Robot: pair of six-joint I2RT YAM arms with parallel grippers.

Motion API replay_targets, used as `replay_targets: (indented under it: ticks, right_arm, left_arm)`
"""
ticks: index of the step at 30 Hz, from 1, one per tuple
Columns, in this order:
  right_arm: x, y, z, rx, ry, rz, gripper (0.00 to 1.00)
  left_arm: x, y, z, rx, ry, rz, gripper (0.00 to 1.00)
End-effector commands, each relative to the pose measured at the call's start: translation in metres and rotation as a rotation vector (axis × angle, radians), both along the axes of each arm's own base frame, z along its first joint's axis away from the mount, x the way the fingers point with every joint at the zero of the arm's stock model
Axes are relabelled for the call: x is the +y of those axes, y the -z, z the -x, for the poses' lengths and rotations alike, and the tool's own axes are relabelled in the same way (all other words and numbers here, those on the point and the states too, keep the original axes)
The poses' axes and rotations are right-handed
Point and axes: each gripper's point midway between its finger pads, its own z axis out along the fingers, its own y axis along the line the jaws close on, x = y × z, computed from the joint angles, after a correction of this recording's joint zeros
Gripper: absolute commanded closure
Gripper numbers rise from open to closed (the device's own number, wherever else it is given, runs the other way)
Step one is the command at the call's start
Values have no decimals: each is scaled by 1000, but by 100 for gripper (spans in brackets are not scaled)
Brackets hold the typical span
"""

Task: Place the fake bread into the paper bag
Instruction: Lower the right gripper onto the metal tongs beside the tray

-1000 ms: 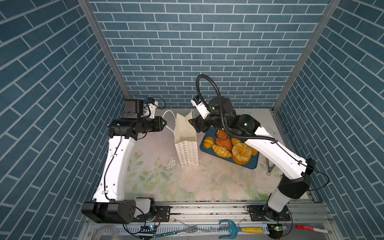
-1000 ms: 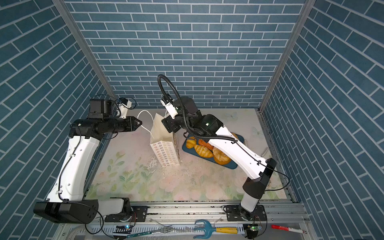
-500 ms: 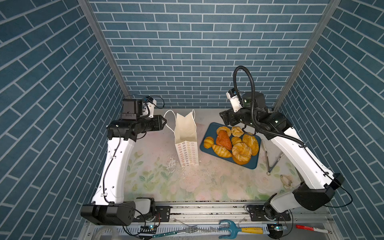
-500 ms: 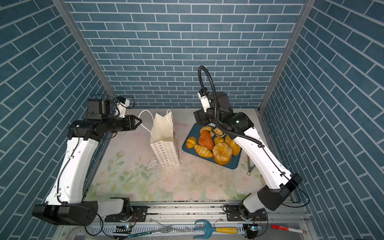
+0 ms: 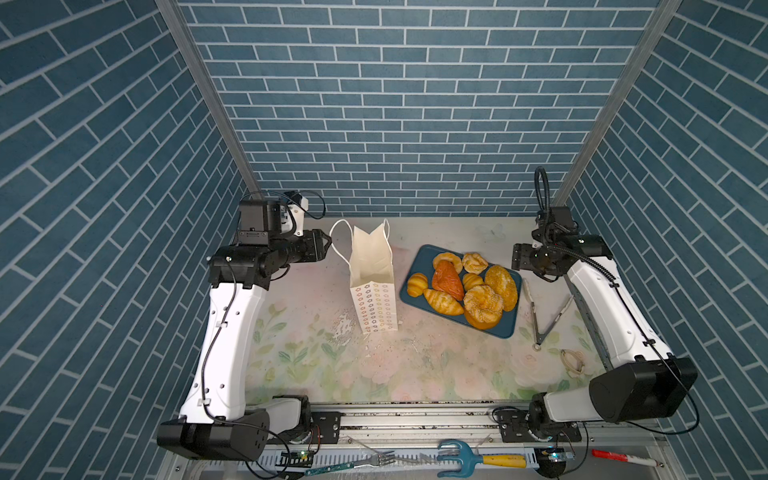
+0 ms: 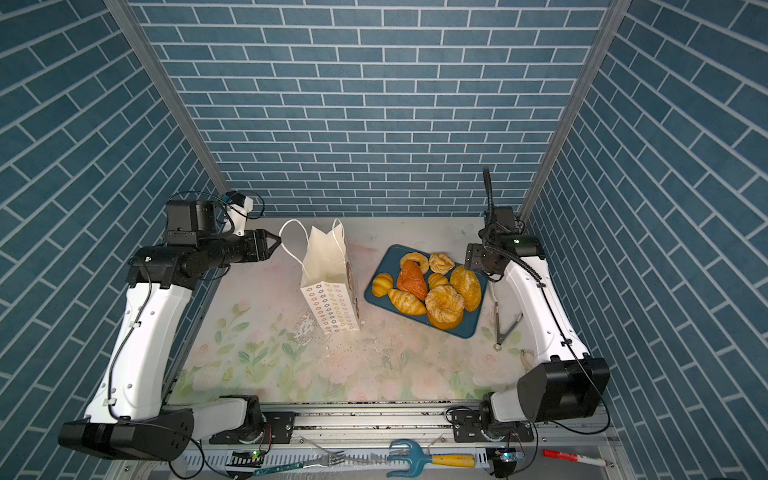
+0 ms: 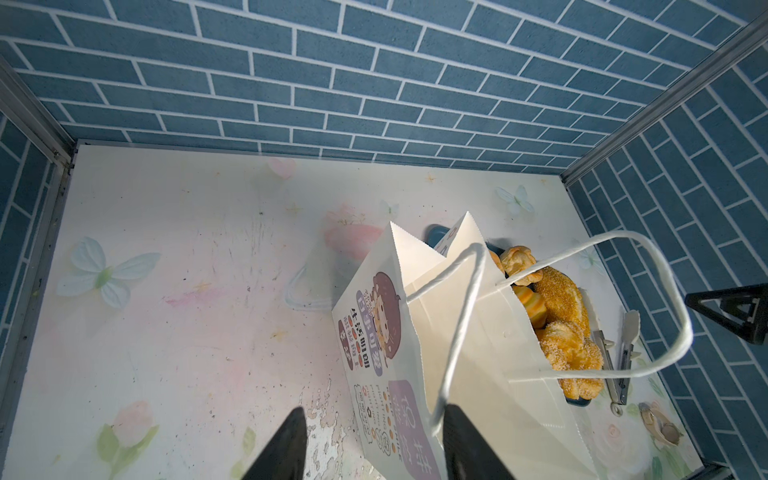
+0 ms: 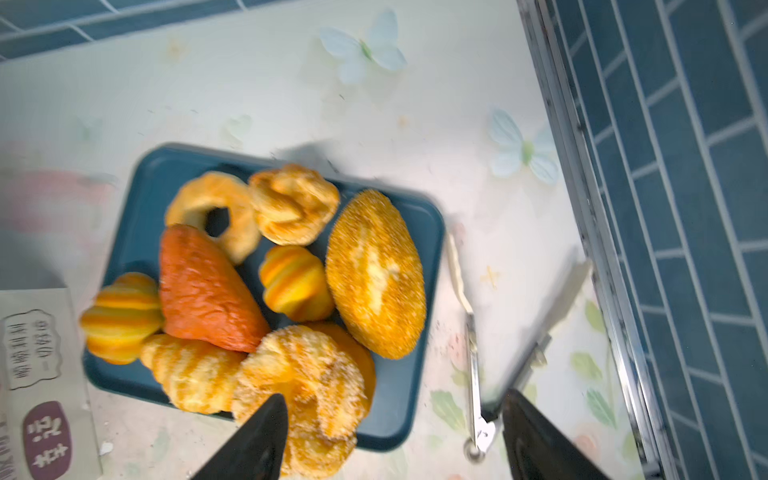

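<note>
The white paper bag stands upright and open in the middle of the table. Several golden toy pastries, the fake bread, lie piled on a dark blue tray to the right of it. My left gripper is open at the bag's left cord handle, and the cord runs past one finger. My right gripper hangs open and empty over the tray's right edge.
Metal tongs lie on the table right of the tray, near the right arm. A small loop of cord lies closer to the front. A fork, a blue hand rake and a red marker rest on the front rail.
My right arm has swung from over the bag's mouth, across the tray, to the right side of the table. My left gripper's jaws have parted wider at the handle.
</note>
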Motion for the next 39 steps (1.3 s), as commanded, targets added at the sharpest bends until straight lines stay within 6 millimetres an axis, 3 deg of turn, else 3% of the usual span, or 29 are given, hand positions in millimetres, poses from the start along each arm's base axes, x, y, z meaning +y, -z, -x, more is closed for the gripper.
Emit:
replay_targets:
  ticks: [1, 6, 14, 27, 39]
  right_arm:
    - [-24, 24, 34, 88, 134, -63, 19]
    - [-54, 75, 59, 214, 243, -96, 19]
    - [-60, 131, 76, 350, 255, -121, 18]
    - [-78, 175, 64, 429, 285, -145, 21]
    - [-93, 196, 63, 482, 315, -111, 22]
  left_arm:
    - [4, -4, 1, -39, -2, -25, 45]
    - [5, -5, -1, -51, 0, -47, 43]
    - [5, -13, -6, -75, -6, -36, 40]
    - [13, -7, -4, -52, -46, -60, 38]
    - [16, 1, -11, -27, -86, -45, 36]
